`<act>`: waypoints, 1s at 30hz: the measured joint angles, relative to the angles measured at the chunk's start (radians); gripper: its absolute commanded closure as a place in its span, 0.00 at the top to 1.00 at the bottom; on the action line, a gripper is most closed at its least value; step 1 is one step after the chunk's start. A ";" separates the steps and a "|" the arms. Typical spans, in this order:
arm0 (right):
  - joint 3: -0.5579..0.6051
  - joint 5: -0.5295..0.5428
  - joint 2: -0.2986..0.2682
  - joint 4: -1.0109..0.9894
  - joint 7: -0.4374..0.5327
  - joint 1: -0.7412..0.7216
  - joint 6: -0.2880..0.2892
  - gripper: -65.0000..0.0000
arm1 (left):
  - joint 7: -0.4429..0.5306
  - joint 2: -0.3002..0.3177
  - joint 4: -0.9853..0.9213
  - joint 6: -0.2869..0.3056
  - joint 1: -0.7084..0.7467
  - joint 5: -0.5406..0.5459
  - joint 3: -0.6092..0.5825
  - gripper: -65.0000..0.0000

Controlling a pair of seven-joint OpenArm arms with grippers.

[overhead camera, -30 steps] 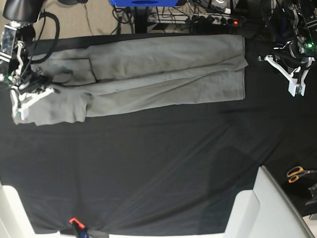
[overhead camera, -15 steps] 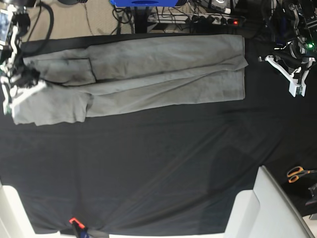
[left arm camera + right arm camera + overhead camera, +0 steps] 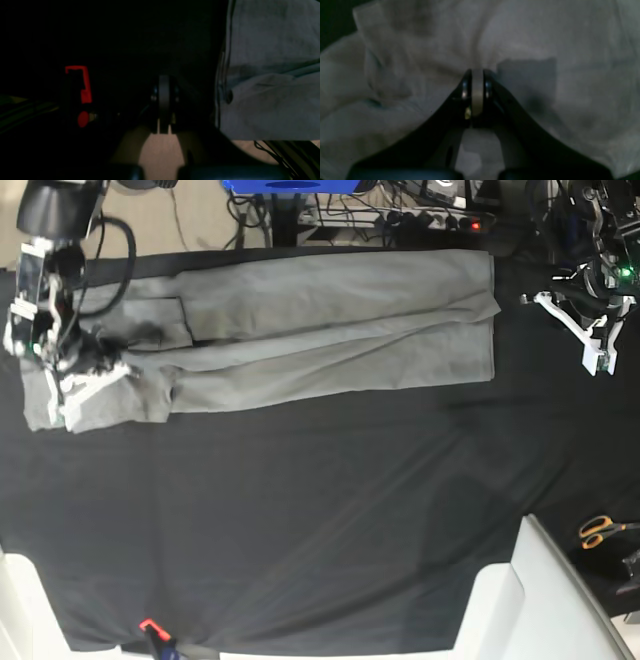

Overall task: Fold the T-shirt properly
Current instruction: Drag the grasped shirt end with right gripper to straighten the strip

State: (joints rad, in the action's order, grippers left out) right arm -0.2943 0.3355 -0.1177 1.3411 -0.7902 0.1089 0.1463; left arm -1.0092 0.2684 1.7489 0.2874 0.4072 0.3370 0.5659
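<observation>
Right gripper (image 3: 72, 402) pinching T-shirt (image 3: 330, 330); left gripper (image 3: 598, 365) clamped, apart.

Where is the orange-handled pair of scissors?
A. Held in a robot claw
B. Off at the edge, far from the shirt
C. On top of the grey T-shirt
B: the scissors lie at the picture's right edge, well apart from the T-shirt.
</observation>
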 measured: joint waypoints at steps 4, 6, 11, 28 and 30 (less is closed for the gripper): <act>-0.001 -0.006 0.005 0.119 -0.032 0.088 -0.007 0.00 | 0.000 0.000 0.000 0.000 0.000 0.000 0.000 0.00; -0.001 -0.014 0.005 0.164 -0.043 0.106 -0.007 0.00 | 0.000 0.000 0.000 0.000 0.000 0.000 0.000 0.00; -0.001 -0.011 0.002 0.190 -0.045 0.095 -0.006 0.00 | 0.000 0.000 0.000 0.000 0.000 0.000 0.000 0.00; -0.192 -0.134 -0.031 -0.034 0.018 -0.010 0.003 0.00 | 0.000 0.000 -0.002 0.000 0.000 0.000 0.000 0.00; -0.240 -0.133 -0.029 -0.034 0.007 -0.004 0.002 0.00 | 0.000 0.000 -0.002 0.000 0.000 0.000 0.000 0.00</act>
State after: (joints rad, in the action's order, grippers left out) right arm -0.5343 0.2024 -0.1463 1.3067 -0.7834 0.1047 0.1486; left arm -1.0096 0.2684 1.7470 0.2874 0.4072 0.3367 0.5663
